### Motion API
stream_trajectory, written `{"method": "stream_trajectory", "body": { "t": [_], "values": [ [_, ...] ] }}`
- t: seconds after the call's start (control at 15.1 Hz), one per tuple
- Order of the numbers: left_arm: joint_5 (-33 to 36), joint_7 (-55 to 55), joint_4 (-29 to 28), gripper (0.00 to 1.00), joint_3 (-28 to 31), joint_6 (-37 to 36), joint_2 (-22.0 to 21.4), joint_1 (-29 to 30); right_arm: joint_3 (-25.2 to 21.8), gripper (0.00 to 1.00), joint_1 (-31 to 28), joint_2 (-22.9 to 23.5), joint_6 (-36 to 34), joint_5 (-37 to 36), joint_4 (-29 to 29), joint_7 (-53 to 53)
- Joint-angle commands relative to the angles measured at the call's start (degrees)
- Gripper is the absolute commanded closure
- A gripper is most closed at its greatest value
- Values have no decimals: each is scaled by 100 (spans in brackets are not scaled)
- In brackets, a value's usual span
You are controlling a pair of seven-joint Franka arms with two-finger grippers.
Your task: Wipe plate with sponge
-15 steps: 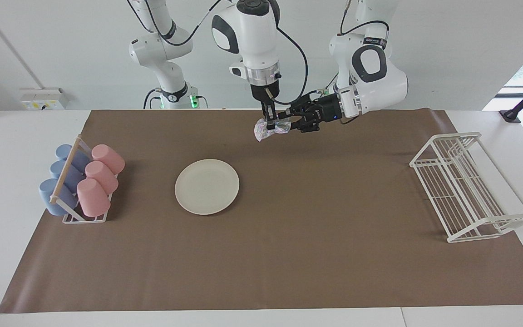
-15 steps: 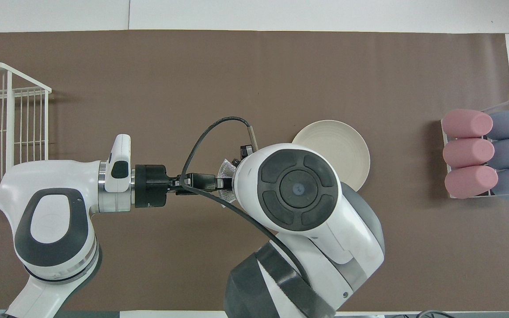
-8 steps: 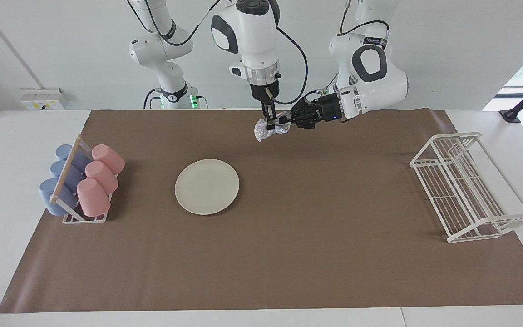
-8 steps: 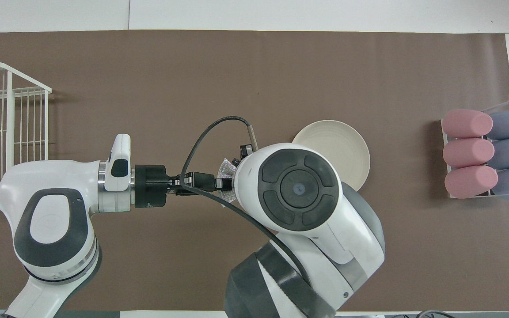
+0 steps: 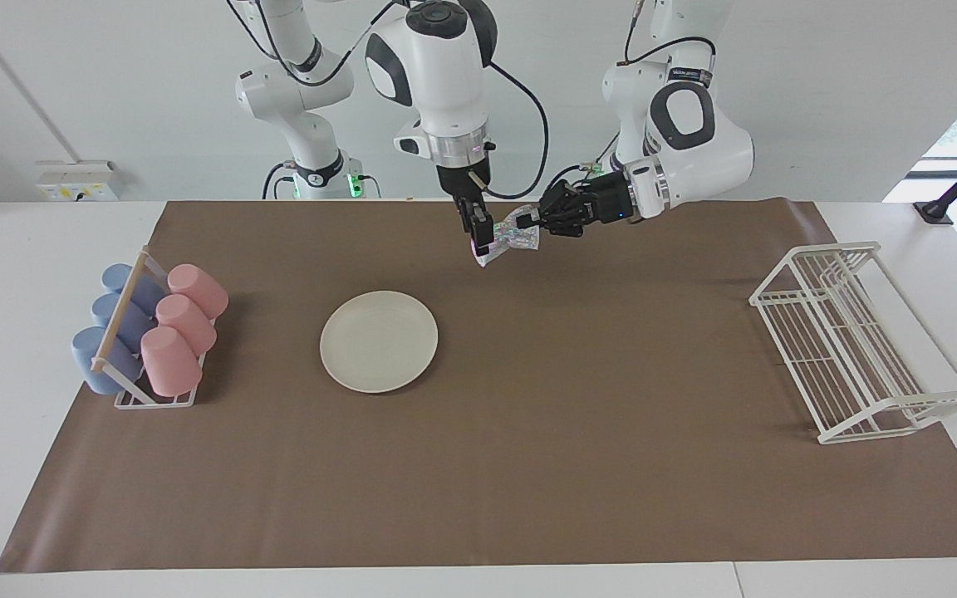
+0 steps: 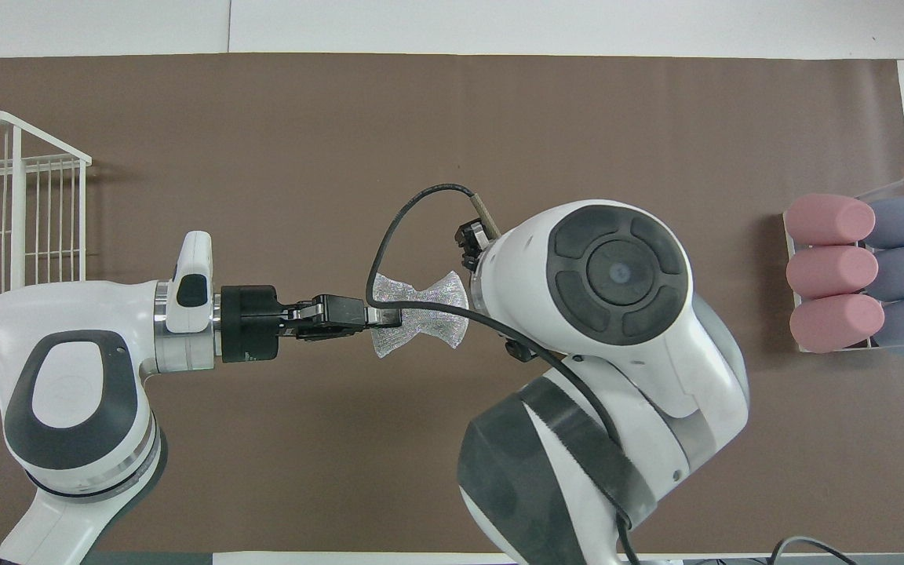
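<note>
Sponge [image 5: 510, 241] held aloft by the left gripper over the brown mat [image 5: 528, 465].
Plate [image 5: 379, 340] lies bare on the counter beside the cup rack [image 5: 150, 336]; wire rack [image 5: 856, 340] at the left arm's end. Left gripper [image 5: 535, 219] jaws pinch the sponge; right gripper [image 5: 478, 237] points down, jaws' state unclear.

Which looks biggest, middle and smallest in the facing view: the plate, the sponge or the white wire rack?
1. white wire rack
2. plate
3. sponge, held in the air, so its real size is less sure
</note>
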Motion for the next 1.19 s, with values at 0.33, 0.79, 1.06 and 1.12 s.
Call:
{"method": "stream_trajectory", "body": {
  "t": [0.33,0.79,1.06,1.12],
  "values": [
    [1745,-1120,216,100,-7,-119,-79,559,28,0,-1302,-694,-539,-79,-357,-3611],
    [5099,-2737,1382,100,-7,-855,491,972,1,0,-1874,-747,-1401,-79,-348,-6676],
    [7149,-3187,2421,100,-7,-1788,922,1026,-7,0,-2033,-738,-1445,-70,-322,-7279],
    [7659,-3214,2562,100,-7,-1937,966,1026,-60,0,-2033,-729,-1567,-70,-305,-7401]
  ]
}}
